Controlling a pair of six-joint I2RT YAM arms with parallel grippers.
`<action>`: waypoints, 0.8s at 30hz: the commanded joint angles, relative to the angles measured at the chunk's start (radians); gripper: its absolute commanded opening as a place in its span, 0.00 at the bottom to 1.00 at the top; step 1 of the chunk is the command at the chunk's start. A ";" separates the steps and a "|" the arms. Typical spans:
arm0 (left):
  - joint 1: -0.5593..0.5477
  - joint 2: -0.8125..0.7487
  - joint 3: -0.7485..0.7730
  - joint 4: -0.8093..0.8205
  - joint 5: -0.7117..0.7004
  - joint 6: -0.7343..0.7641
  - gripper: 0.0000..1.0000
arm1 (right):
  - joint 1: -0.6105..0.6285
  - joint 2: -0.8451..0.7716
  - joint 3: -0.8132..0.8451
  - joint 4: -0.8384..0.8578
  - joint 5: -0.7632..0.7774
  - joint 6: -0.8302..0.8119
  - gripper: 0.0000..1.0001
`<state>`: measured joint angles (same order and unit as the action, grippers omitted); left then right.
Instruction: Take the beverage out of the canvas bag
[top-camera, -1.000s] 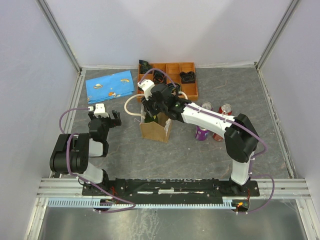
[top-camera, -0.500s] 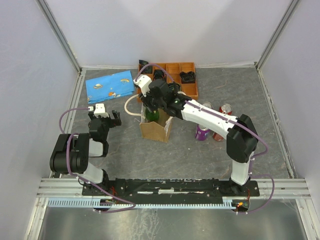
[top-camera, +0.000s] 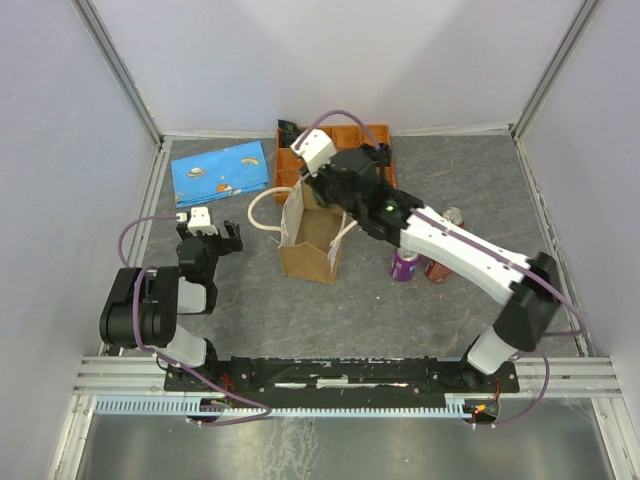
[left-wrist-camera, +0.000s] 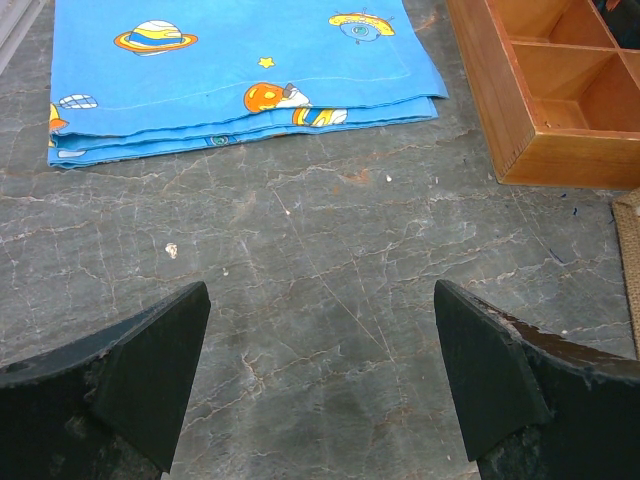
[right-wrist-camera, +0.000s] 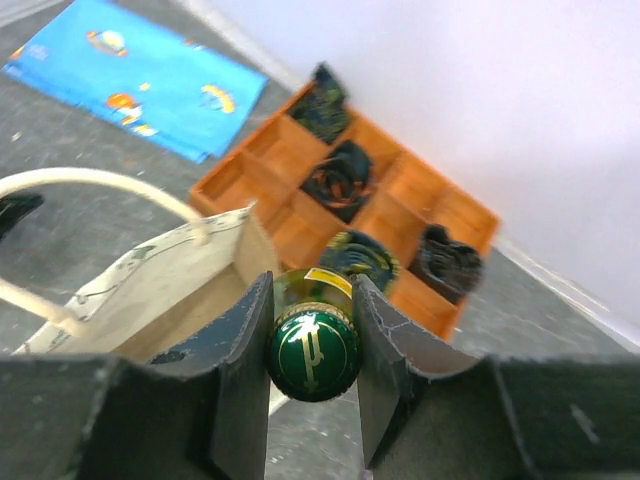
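The tan canvas bag (top-camera: 312, 245) stands upright mid-table with cream rope handles; its open top shows in the right wrist view (right-wrist-camera: 150, 280). My right gripper (right-wrist-camera: 312, 340) is shut on the neck of a green bottle (right-wrist-camera: 312, 352) with a green cap. It holds the bottle upright in the air, above and just behind the bag's far rim. From above, the right gripper (top-camera: 340, 185) hides the bottle. My left gripper (left-wrist-camera: 320, 340) is open and empty, low over bare table, left of the bag (top-camera: 208, 228).
An orange-brown compartment tray (top-camera: 350, 135) holding dark items sits behind the bag. A folded blue cloth (top-camera: 222, 170) lies at back left. A purple can (top-camera: 405, 265) and two red cans (top-camera: 440, 268) stand right of the bag. The tray corner (left-wrist-camera: 560, 90) is ahead-right of my left gripper.
My right gripper has risen out of the bag with the green bottle and moved back and right. The left arm has not moved.
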<state>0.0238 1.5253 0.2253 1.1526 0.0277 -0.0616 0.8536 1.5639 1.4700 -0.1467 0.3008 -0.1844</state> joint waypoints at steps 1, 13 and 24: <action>-0.004 -0.004 0.005 0.038 -0.011 0.035 0.99 | -0.059 -0.249 -0.055 0.304 0.151 -0.055 0.00; -0.004 -0.005 0.005 0.039 -0.009 0.037 0.99 | -0.111 -0.524 -0.202 0.333 0.369 -0.089 0.00; -0.004 -0.005 0.005 0.038 -0.010 0.036 0.99 | -0.174 -0.536 -0.354 0.182 0.286 0.133 0.00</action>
<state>0.0238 1.5253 0.2253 1.1530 0.0277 -0.0616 0.6998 1.0428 1.1187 -0.0456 0.6624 -0.1471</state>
